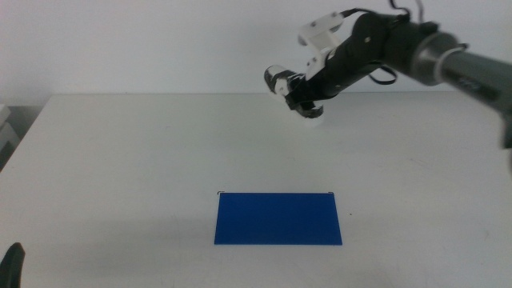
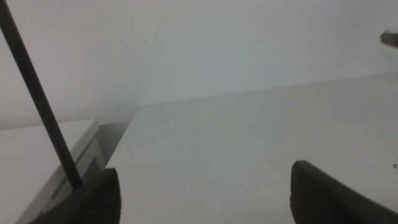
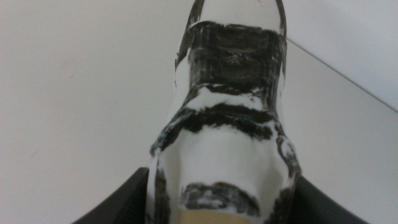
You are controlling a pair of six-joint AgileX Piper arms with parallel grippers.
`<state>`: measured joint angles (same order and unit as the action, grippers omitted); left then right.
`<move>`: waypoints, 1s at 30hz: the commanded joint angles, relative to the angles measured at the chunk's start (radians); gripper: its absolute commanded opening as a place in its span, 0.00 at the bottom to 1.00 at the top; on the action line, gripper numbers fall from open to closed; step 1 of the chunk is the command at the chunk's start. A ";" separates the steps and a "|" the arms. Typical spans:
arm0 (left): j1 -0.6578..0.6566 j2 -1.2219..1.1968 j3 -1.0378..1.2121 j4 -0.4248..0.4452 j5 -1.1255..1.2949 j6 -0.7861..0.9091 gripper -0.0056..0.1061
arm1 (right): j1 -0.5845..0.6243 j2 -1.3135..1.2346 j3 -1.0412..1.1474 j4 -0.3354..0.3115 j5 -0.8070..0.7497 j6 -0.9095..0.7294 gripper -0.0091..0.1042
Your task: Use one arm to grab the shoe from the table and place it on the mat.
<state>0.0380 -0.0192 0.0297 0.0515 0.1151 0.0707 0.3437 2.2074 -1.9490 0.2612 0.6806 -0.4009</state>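
Observation:
The right arm (image 1: 384, 48) reaches in from the right, and my right gripper (image 1: 304, 92) is shut on the white shoe with black patches (image 1: 290, 86), holding it in the air above the far part of the table (image 1: 120, 160). In the right wrist view the shoe (image 3: 227, 118) fills the picture between the two jaws. The deep-blue mat (image 1: 278, 218) lies flat on the table nearer the front, below and a little left of the shoe. My left gripper (image 1: 14, 264) waits at the bottom left corner, and its jaws stand apart and empty in the left wrist view (image 2: 205, 193).
A pale wall rises behind the table's far edge. A light grey box-like object (image 1: 6, 128) stands off the table's left edge and also shows in the left wrist view (image 2: 56, 162). A thin dark cable (image 2: 37, 93) crosses the left wrist view.

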 commanded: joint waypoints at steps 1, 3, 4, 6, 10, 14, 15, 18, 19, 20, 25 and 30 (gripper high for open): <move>-0.004 -0.007 0.005 -0.009 -0.081 -0.006 0.89 | -0.010 -0.158 0.059 0.007 -0.097 0.016 0.05; -0.004 -0.007 0.005 -0.009 -0.081 -0.006 0.89 | -0.006 -0.222 0.124 0.005 -0.099 0.050 0.05; -0.004 -0.007 0.005 -0.009 -0.081 -0.006 0.89 | -0.006 -0.248 0.149 0.005 -0.099 0.066 0.05; -0.004 -0.007 0.005 -0.009 -0.081 -0.006 0.89 | 0.004 -0.315 0.209 -0.010 -0.099 0.111 0.05; -0.004 -0.007 0.005 -0.009 -0.081 -0.006 0.89 | 0.043 -0.437 0.313 -0.092 -0.099 0.219 0.05; -0.004 -0.007 0.005 -0.009 -0.081 -0.006 0.89 | 0.114 -0.535 0.392 -0.219 -0.055 0.342 0.05; -0.004 -0.007 0.005 -0.009 -0.081 -0.006 0.89 | 0.138 -0.554 0.407 -0.251 -0.032 0.374 0.05; -0.004 -0.007 0.005 -0.009 -0.081 -0.006 0.89 | 0.202 -0.599 0.442 -0.328 0.037 0.453 0.05; -0.004 -0.007 0.005 -0.009 -0.081 -0.006 0.89 | 0.221 -0.611 0.448 -0.351 0.052 0.480 0.05; -0.004 -0.007 0.005 -0.009 -0.081 -0.006 0.89 | 0.238 -0.622 0.457 -0.368 0.068 0.504 0.05; -0.004 -0.007 0.005 -0.009 -0.081 -0.006 0.89 | 0.321 -0.681 0.540 -0.409 0.068 0.576 0.05; -0.004 -0.007 0.005 -0.009 -0.081 -0.006 0.89 | 0.397 -0.731 0.655 -0.448 0.011 0.654 0.05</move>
<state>0.0380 -0.0192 0.0297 0.0515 0.1151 0.0707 0.7265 1.5356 -1.2923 -0.1418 0.7666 0.2228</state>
